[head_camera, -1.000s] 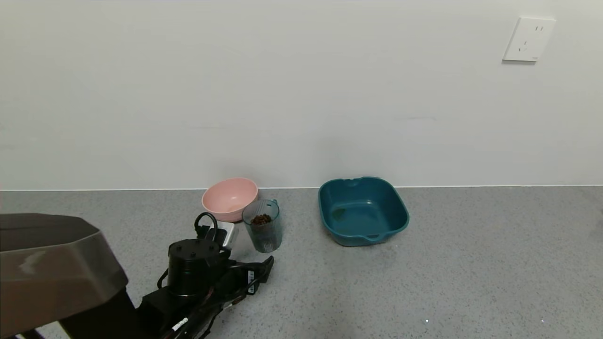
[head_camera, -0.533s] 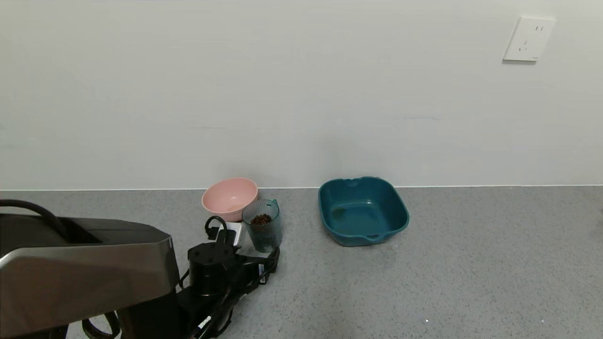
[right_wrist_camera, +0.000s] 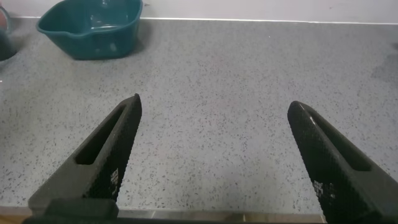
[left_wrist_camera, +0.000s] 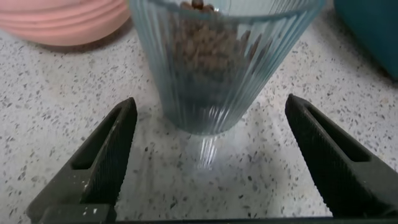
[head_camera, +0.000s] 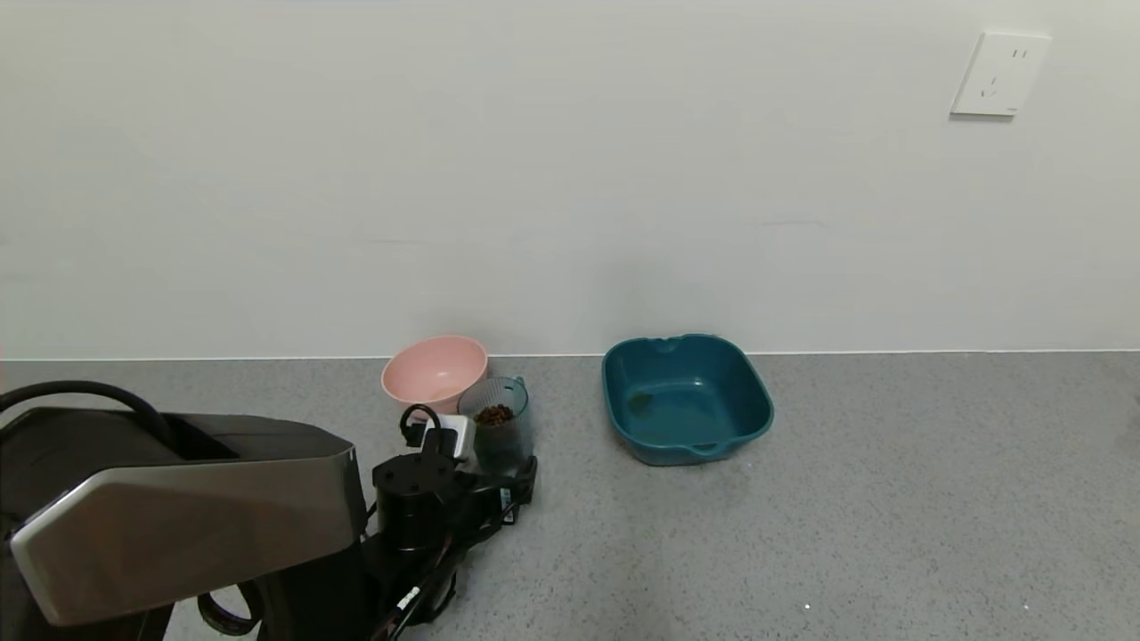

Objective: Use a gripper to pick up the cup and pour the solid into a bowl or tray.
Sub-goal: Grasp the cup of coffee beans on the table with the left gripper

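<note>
A speckled grey countertop [head_camera: 846, 516] runs the full width of the scene and meets a plain white wall [head_camera: 534, 178] at a straight seam. At the left, the left gripper [left_wrist_camera: 208, 134] reaches low over the surface, its two black fingers [left_wrist_camera: 106, 155] spread wide and apart from the cup's sides, with the cup's base just ahead of the gap between them. Behind it a pink bowl [head_camera: 434, 374] sits close to the wall. Just right of the bowl, touching or nearly touching it, the ribbed blue-green cup [head_camera: 496, 432] stands upright with the dark brown solid [head_camera: 492, 414] heaped inside. Farther right, well apart from the cup, a teal tray [head_camera: 686, 399] rests near the wall. High on the wall at the far right is a white socket plate [head_camera: 999, 75]. The right gripper [right_wrist_camera: 211, 149] hovers over bare countertop, fingers wide apart.
</note>
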